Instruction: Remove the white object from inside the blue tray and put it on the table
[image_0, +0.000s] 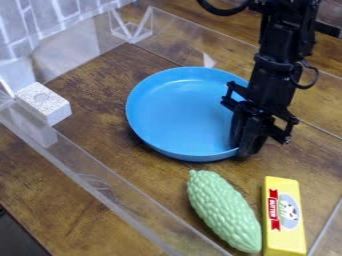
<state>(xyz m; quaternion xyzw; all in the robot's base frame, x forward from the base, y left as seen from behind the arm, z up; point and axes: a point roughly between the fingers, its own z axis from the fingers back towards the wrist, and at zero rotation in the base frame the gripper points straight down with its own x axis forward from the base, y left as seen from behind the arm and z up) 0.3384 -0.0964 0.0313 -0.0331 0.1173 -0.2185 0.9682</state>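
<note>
White is hard to find where the task expects it: the blue tray shows only bare blue plastic across all of its visible floor, and the one pale thing in view is a small speckled white block lying outside the dish, at the far left near a clear plastic wall. Whether that block is the task's object cannot be settled from this view; if anything white sits in the tray, it would have to be hidden at the right rim behind the gripper.

That gripper points steeply down at the tray's right edge, its black fingers drawn together; the jaws are clenched, and what lies between them, if anything, cannot be seen. Such a low, closed pose at the rim suits a pinch on something small lying just inside the lip, so my guess is that the grasp step is in hand and a lift would come next.

Just in front of the tray lie a green bumpy gourd and, just beside it to the right, a yellow packet with red print; both are apart from the dish.

Everything rests on the table, dark brown wood with visible grain and seams, fenced by transparent panels, with a light tiled wall behind at upper left.
</note>
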